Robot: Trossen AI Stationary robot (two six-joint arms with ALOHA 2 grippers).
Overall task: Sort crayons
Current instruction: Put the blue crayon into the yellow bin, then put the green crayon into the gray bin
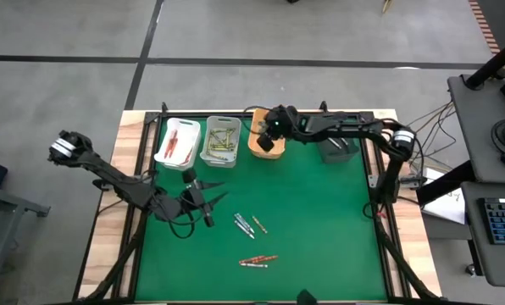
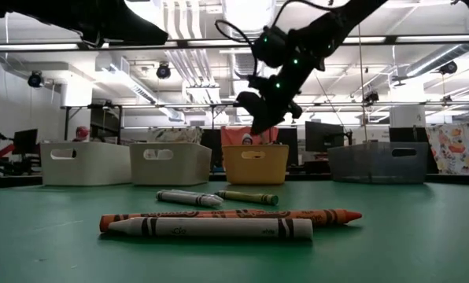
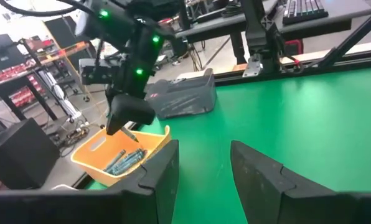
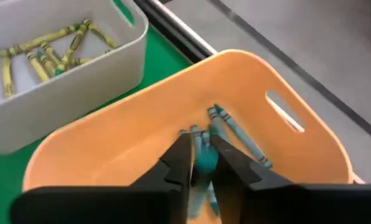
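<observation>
Hovering over the orange bin (image 1: 259,144) at 12 o'clock on the green worktop (image 1: 320,220): right tool (image 4: 201,163), fingers clamped on a blue crayon (image 4: 205,160) just above the blue crayons (image 4: 235,134) already lying inside. From the left wrist view, same tool (image 3: 118,124) poised at the bin's rim, blue sticks (image 3: 124,160) visible on the floor of the bin.

Hovering at 9 o'clock over the worktop, clear of every crayon: left tool (image 1: 203,202), fingers (image 3: 255,177) apart, nothing between them.

Sitting along the far edge, in a row: white bin (image 1: 178,142) at 11 o'clock with red crayons (image 1: 173,142); next to it a second pale bin (image 1: 221,141) with yellow-green crayons (image 4: 42,53); then the orange bin; then a grey bin (image 1: 337,148) at 1 o'clock.

Lying loose on the worktop near 6 o'clock: two grey crayons (image 1: 243,225) and a yellowish one (image 1: 259,225) close together, and nearer the front edge two orange-red crayons (image 2: 242,216) touching a white-wrapped crayon (image 2: 211,228) side by side.
</observation>
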